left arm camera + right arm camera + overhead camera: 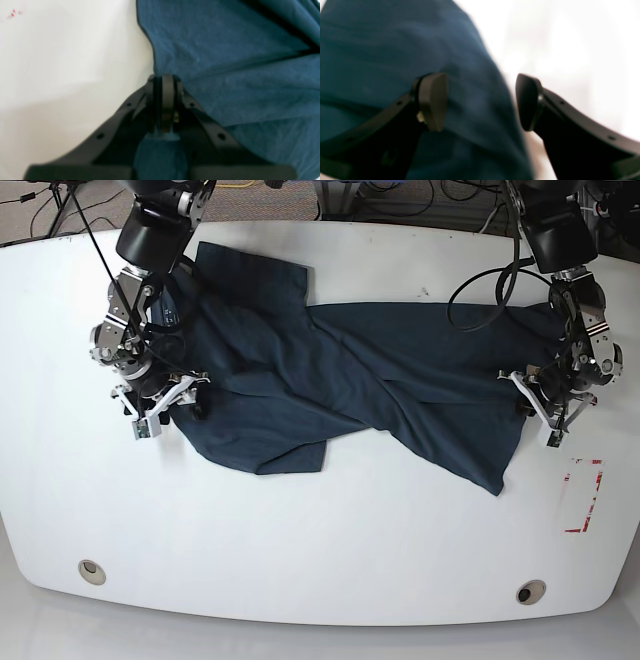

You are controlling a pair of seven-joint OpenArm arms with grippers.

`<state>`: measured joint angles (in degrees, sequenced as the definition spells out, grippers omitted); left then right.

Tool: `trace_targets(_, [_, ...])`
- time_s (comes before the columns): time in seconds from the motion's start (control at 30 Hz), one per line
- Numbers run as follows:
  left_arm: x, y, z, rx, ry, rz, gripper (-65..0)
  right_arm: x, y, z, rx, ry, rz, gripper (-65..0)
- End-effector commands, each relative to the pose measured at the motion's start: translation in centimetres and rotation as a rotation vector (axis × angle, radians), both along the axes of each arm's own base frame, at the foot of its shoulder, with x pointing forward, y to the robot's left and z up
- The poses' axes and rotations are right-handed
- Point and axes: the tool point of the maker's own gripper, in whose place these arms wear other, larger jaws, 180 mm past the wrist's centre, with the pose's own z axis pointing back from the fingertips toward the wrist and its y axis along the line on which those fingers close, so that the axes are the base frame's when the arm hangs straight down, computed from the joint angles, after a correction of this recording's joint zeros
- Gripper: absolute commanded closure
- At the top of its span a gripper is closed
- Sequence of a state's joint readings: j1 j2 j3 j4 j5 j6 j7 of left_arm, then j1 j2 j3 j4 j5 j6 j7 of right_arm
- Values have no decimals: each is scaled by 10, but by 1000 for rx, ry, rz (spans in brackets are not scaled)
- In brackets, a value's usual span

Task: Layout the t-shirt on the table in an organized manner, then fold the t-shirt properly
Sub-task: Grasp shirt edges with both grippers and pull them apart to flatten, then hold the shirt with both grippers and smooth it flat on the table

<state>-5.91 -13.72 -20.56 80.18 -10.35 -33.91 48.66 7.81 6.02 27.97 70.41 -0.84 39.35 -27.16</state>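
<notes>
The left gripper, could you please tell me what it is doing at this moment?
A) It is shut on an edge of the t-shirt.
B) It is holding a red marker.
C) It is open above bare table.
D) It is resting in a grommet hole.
A: in the left wrist view the left gripper is pinched shut on the edge of the t-shirt, with blue cloth bunched behind its fingertips.

base cam overhead; both wrist cams close-up, sharing the t-shirt (340,380).
</notes>
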Motion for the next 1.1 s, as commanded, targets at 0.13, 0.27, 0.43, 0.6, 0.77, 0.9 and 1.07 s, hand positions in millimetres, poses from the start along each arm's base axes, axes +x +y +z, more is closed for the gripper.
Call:
trace_targets(0.13, [10,5,18,21,-37,-2,-13,-1,25,-5,35,26,29,-400])
trace_targets(0.27, [10,5,18,21,-36,-2,-18,-1,27,-6,38,26,30,-369])
trace_targets(0.43, [7,6,16,22,-27,-2,-90,-1,26,-5,37,26,29,-184])
trace_targets(0.6, [-3,7,9,31,11,-1,-342,-1,26,-6,33,28,31,-25])
trace_targets(0.77, [1,15,25,48,-34,19,-550,-1,25,-6,32,28,31,-19])
trace_targets(0.9, [14,22,40,44,-80,49,-540,-1,25,-6,32,28,31,-17])
trace_targets(1.07, [45,23,54,1,-116,69,-536,-1,25,-5,31,27,31,-17])
